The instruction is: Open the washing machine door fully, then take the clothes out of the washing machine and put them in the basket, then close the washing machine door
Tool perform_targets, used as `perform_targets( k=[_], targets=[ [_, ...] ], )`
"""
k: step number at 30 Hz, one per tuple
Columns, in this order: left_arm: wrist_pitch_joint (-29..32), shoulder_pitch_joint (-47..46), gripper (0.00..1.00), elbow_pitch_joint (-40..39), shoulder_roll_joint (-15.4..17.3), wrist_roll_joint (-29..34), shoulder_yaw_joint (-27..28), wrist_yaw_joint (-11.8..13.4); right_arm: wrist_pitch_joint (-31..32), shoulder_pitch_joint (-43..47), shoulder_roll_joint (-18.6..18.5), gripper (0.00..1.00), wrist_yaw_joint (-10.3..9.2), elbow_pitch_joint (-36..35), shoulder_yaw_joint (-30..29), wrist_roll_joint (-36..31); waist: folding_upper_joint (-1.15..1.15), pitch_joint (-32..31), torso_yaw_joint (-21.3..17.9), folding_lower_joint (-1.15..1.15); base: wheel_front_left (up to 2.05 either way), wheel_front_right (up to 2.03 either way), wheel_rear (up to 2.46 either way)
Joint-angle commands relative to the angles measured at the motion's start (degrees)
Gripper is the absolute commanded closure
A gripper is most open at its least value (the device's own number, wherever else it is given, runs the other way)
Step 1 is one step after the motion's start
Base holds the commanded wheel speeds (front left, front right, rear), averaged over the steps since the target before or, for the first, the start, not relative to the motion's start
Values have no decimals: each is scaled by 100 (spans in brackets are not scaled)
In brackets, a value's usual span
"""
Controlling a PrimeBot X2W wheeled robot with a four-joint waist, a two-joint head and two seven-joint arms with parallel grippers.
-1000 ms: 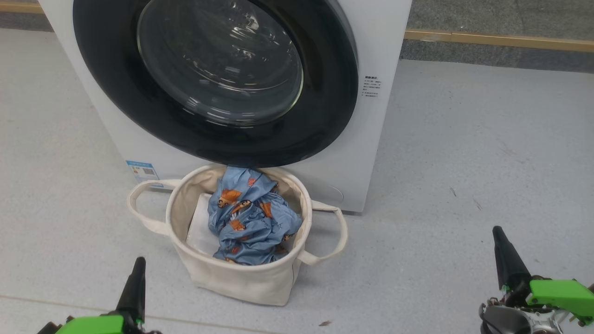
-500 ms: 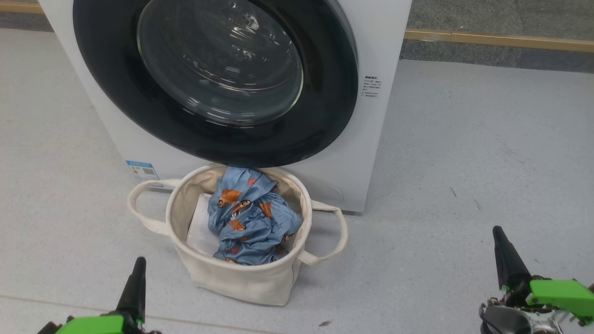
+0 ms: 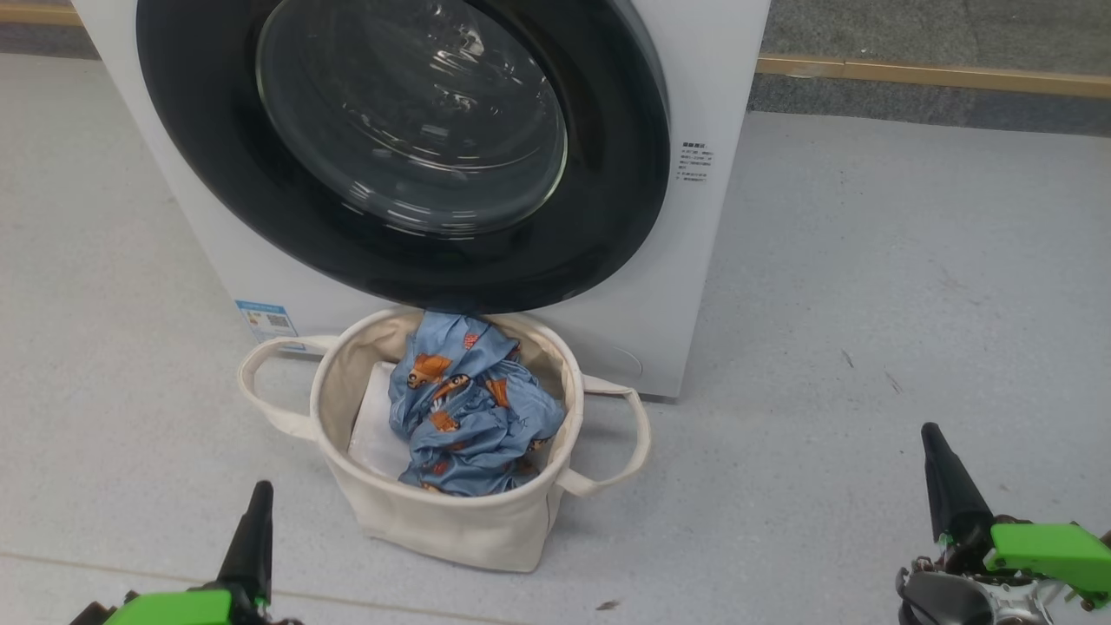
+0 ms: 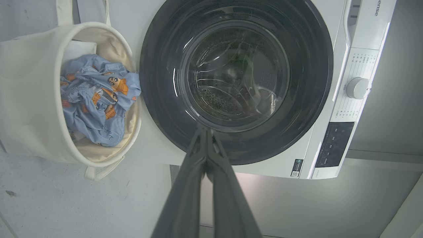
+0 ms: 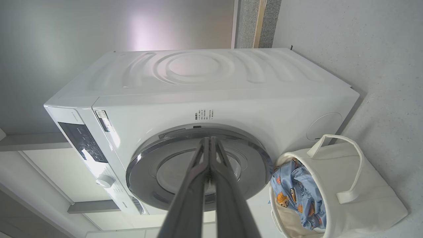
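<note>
Head view: washing machine (image 3: 707, 78) occupies 12 o'clock. Its door (image 3: 608, 217) is shut flush against the white front, the black rim ringing the clear glass centre. The left wrist view shows a perforated drum (image 4: 218, 99) through the glass, with nothing blue in it. The basket (image 3: 451, 525) stands on the floor (image 3: 868, 304) at 6 o'clock from the door, close against the machine front; whether they touch cannot be told. The clothes (image 3: 469, 417) lie crumpled inside the basket, filling its middle and 3 o'clock side, with the top fold up at the rim at 12 o'clock, just under the door's lower edge. A white sheet (image 3: 373, 425) lies beside them at 9 o'clock in the basket. The left gripper (image 3: 259, 490) is at 7 o'clock of the head view, apart from the basket. Its fingers (image 4: 188, 185) are pressed together with nothing between them. The right gripper (image 3: 930, 431) is at 4 o'clock over bare floor, well apart from the basket, likewise closed and empty.
</note>
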Motion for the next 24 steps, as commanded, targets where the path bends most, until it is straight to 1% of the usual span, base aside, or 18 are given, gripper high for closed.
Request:
perform_targets(
  k=[1,24],
  targets=[
    [29,-245,100,-219,28,-22,198,-40,44,-84,-33,100,1,-223,111,31,0,0,0,0,0,0,0],
    [29,-245,100,-219,28,-22,197,-40,44,-84,-33,100,1,-223,111,31,0,0,0,0,0,0,0]
  ],
)
